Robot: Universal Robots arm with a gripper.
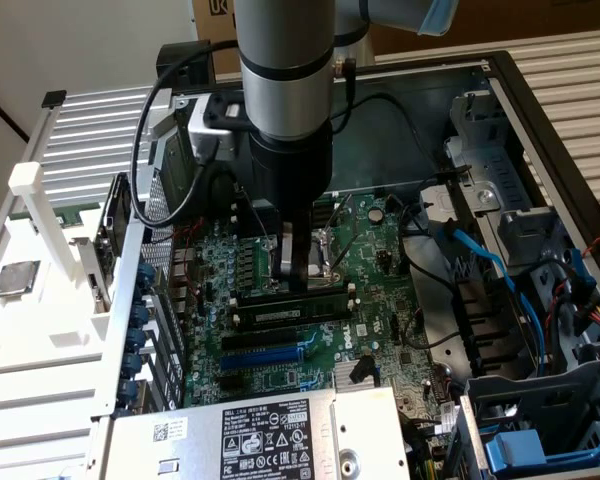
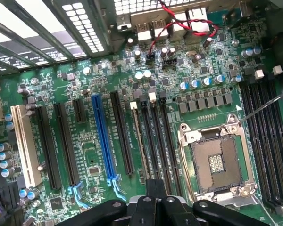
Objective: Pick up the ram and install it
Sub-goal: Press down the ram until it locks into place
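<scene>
Gripper hovering above ram at memory slot

Gripper [image 1: 302, 272] stood inside the open computer case [image 1: 540, 110], jaws clenched, its tips in the air above the ram [image 1: 290, 301]. That ram lay lengthwise in a black slot on the green motherboard [image 1: 380, 300], just beside the empty processor socket [image 2: 216, 165].

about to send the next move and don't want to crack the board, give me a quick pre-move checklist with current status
1. ram lying along a memory slot on the motherboard: ok
2. end effector over the ram's middle: ok
3. end effector shut: ok
4. ram fully seated, end clips latched: cannot tell
5. blue cable away from the memory slots: ok
</scene>
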